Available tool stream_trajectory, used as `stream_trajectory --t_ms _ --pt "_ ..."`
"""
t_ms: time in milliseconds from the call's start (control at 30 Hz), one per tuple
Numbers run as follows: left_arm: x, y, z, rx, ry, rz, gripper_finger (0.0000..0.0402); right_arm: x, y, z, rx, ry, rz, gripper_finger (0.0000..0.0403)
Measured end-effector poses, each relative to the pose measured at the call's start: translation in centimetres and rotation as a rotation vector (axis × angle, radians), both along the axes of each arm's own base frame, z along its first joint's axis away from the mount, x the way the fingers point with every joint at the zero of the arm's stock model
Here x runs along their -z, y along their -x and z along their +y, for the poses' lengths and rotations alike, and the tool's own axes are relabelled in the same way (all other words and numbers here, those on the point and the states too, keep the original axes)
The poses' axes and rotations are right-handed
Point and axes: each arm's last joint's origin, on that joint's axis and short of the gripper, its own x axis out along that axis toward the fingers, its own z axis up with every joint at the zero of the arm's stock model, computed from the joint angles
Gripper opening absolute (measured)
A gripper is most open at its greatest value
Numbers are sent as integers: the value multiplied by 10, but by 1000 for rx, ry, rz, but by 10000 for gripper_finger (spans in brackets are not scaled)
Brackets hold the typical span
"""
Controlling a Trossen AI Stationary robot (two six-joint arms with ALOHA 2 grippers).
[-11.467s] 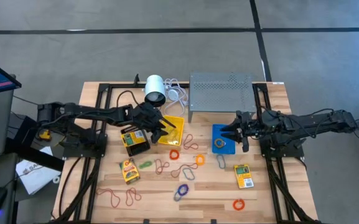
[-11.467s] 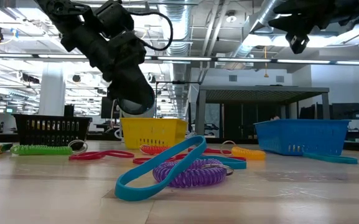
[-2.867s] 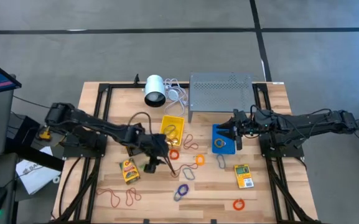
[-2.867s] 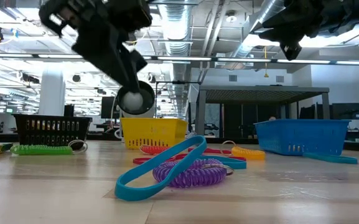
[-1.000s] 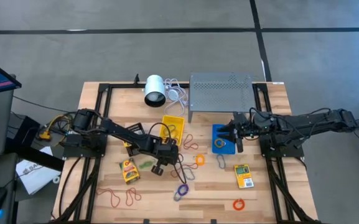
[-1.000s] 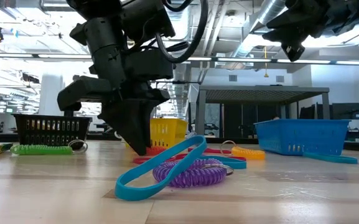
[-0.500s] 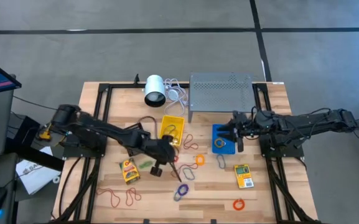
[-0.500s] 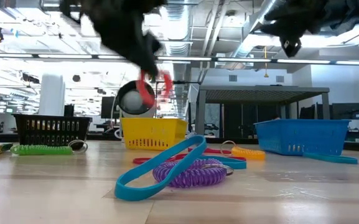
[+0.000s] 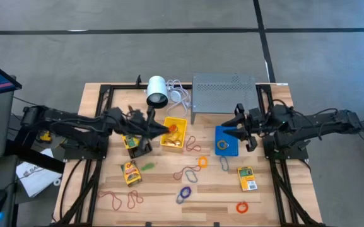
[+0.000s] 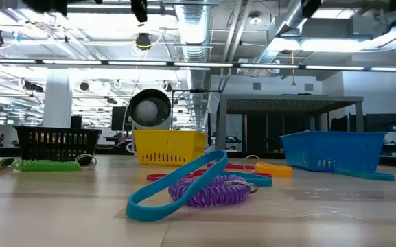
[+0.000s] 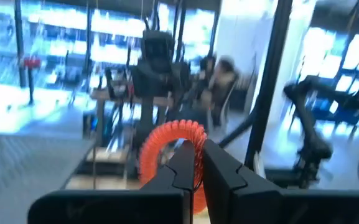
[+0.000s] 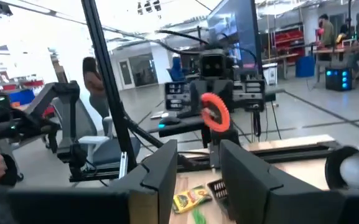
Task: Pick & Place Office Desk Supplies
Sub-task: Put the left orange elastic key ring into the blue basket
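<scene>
Left wrist view shows the red coiled band [image 11: 168, 155] pinched between the left gripper [image 11: 195, 163] jaws, raised off the surface beside the yellow bin [image 9: 173, 133], presumably for handing to the right gripper. Right gripper [image 9: 243, 129] waits over the blue bin [image 9: 226, 140], jaws apart.
</scene>
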Motion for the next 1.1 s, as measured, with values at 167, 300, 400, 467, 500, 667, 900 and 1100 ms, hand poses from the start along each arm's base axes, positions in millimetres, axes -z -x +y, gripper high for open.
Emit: stream_trajectory --t_ms 167,300,400,467,500,667,900,1100 --pt "2 1 9 74 7 -117 5 -8 -29 1 41 21 43 118" --pt "9 -5 9 102 15 -87 5 -5 -60 3 37 45 129 121" --pt "11 -6 8 142 33 -68 5 -4 -78 5 32 73 178 136" --pt "12 -6 8 151 34 -57 5 -3 -84 5 30 86 204 155" --pt "12 -7 8 151 35 -51 5 -5 -87 5 30 94 200 166" --pt "13 -7 8 150 36 -43 5 -11 -90 5 31 100 181 216" --pt "13 -7 8 147 23 -45 5 -13 -96 4 41 94 123 229" --pt "14 -8 9 144 19 -60 5 -1 -126 -1 39 52 136 220"
